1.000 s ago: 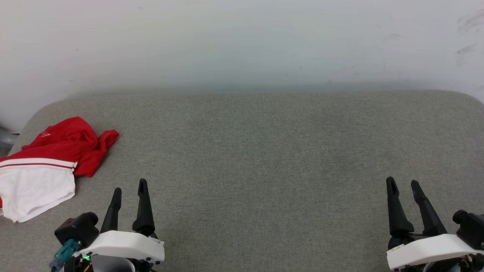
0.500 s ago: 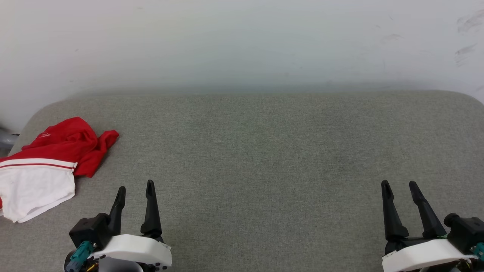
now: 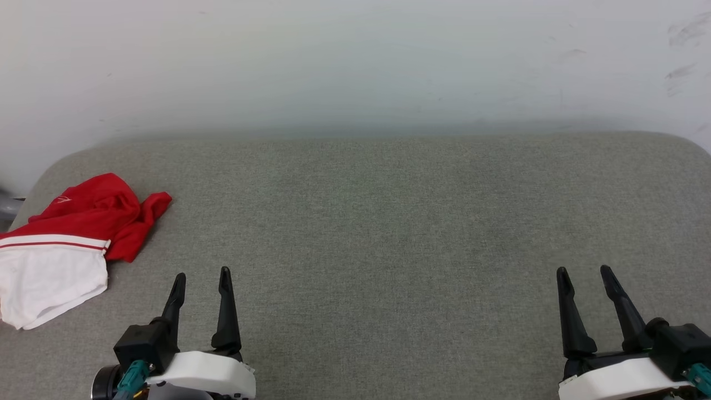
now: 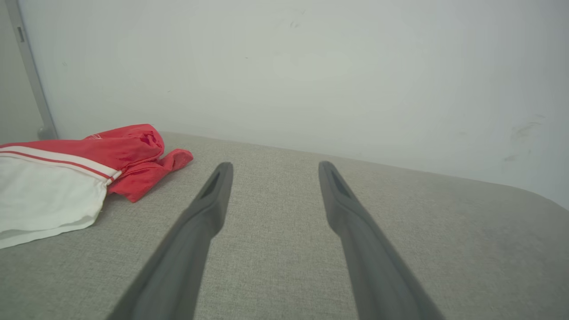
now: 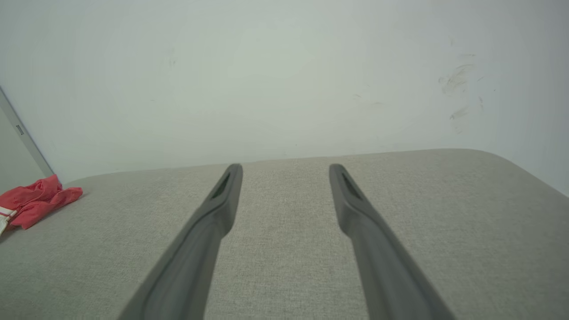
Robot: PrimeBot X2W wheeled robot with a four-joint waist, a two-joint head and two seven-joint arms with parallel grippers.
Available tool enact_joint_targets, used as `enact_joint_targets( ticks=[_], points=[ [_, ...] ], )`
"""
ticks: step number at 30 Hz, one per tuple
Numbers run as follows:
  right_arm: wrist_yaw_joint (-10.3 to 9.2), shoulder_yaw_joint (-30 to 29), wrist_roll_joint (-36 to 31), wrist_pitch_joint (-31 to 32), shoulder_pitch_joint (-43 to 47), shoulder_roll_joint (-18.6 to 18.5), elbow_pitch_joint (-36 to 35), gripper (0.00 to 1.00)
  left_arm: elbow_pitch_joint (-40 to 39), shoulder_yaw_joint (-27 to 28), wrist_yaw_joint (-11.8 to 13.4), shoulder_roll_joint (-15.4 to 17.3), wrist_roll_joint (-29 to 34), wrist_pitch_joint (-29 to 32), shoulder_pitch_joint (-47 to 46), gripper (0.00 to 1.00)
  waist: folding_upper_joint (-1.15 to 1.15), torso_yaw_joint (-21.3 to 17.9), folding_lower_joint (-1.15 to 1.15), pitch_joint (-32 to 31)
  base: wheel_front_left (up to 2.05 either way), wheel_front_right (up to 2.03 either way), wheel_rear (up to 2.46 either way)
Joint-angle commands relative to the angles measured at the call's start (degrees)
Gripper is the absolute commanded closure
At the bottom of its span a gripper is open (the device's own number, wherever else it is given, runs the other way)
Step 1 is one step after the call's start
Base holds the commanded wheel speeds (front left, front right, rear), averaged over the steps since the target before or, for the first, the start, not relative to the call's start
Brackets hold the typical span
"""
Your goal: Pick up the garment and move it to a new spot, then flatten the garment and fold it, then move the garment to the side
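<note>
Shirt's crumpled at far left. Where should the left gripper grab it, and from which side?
On the shirt, take the humped red folds, not the flat white part. Bring the open left gripper down from the side nearest it: the hump stands proud of the cushion, so the jaws can probably pinch cloth.

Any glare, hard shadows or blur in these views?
Head view: soft, even light, no glare; the garment casts a faint shadow on the grey cushion. Left wrist view: the left gripper has fingers blurred toward the lens. Right wrist view: the right gripper likewise; wall scuffs are legible.
</note>
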Motion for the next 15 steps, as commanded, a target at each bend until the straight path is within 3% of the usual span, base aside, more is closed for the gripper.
enact_joint_targets(
  ticks=[1,15],
  points=[
    [-0.02,0.06,-1.05,-0.51,0.43,0.0,-0.55,0.0,-0.56,-0.2,-0.38,0.18,0.97,-0.56,0.29,0.0,0.0,0.0,0.0,0.0,0.0,0.0,0.0],
    [-0.02,1.42,-3.97,-1.95,1.67,0.02,-1.56,0.0,0.12,-0.44,-0.52,0.19,4.78,-2.06,1.21,0.0,0.0,0.05,0.0,-0.12,0.0,0.0,0.0]
  ],
)
